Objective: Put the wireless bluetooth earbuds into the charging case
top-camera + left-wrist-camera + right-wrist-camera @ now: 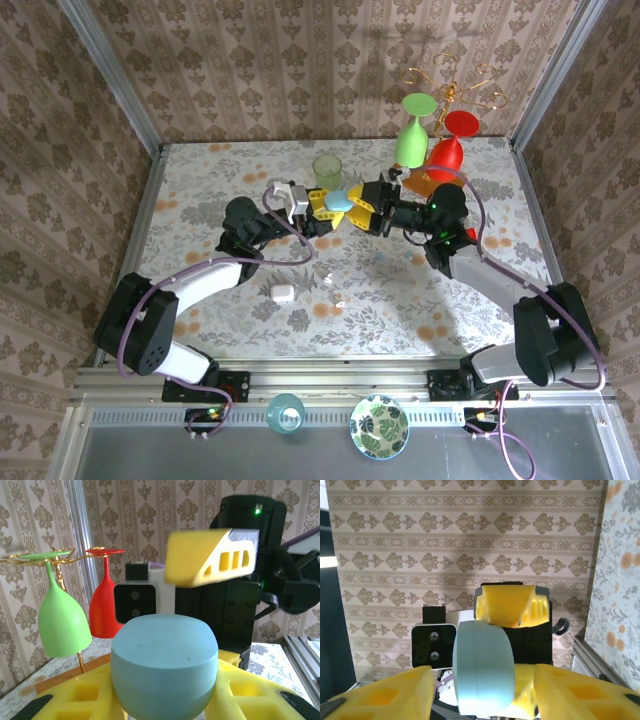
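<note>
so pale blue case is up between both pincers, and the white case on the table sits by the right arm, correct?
No. The top external view shows the white case by the left arm, not the right. The pale blue case is between the left pincer and right pincer.

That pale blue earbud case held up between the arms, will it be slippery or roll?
The pale blue case looks smooth and rounded, so it may slip or twist between the jaws. It seems a rigid shell, unlikely to flex. Set on its curved edge it could roll; on its flatter face it probably stays put.
</note>
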Controlling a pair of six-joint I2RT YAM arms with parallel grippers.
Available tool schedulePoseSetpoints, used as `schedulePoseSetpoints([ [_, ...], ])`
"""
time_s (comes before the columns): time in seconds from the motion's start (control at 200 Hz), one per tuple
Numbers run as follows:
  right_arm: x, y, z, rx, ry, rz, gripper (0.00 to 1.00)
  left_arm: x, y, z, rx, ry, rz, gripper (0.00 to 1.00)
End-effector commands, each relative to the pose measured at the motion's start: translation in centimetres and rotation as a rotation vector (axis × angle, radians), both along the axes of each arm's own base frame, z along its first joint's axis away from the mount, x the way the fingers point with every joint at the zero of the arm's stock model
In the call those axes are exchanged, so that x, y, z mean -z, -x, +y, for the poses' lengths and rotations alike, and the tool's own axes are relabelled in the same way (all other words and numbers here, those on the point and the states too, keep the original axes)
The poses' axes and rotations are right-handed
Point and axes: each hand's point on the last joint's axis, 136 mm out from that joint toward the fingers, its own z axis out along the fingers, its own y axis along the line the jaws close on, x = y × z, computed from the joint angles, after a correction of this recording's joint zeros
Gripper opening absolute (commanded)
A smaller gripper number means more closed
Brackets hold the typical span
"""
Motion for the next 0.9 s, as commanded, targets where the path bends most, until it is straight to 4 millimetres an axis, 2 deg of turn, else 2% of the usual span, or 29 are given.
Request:
schedulePoseSetpoints([
  [0.0, -1.5, 0.5, -1.2, 0.077, 0.131, -0.147, 0.71, -0.7, 0.4, 0.1, 0.011, -0.006, 0.012, 0.25],
  [0.085, -0.8, 1.1, -2.4, 0.143, 0.312, -0.249, 0.76, -0.3, 0.6, 0.3, 0.011, -0.022, 0.049, 0.25],
  [0.21, -0.6, 1.6, -5.1, 0.265, 0.574, -0.430, 0.80, 0.2, 0.9, 0.6, 0.017, -0.047, 0.130, 0.25],
  [0.29, -1.2, 2.5, -5.7, 0.277, 0.656, -0.636, 0.84, 0.4, 1.1, 0.8, 0.018, -0.062, 0.175, 0.25],
  [0.43, -1.5, 3.6, -5.6, 0.250, 0.761, -0.862, 0.87, 1.0, 1.2, 0.8, 0.020, -0.110, 0.253, 0.25],
  [0.565, -1.2, 4.2, -4.1, 0.169, 0.800, -0.984, 0.88, 1.0, 1.6, 0.6, 0.045, -0.124, 0.274, 0.24],
  [0.705, -0.5, 3.5, -2.9, 0.142, 0.785, -1.011, 0.89, 0.7, 1.8, 0.5, 0.057, -0.119, 0.270, 0.24],
  [0.895, 0.9, 2.0, -2.3, 0.126, 0.806, -0.959, 0.89, 0.6, 2.8, 0.3, 0.089, -0.129, 0.220, 0.24],
])
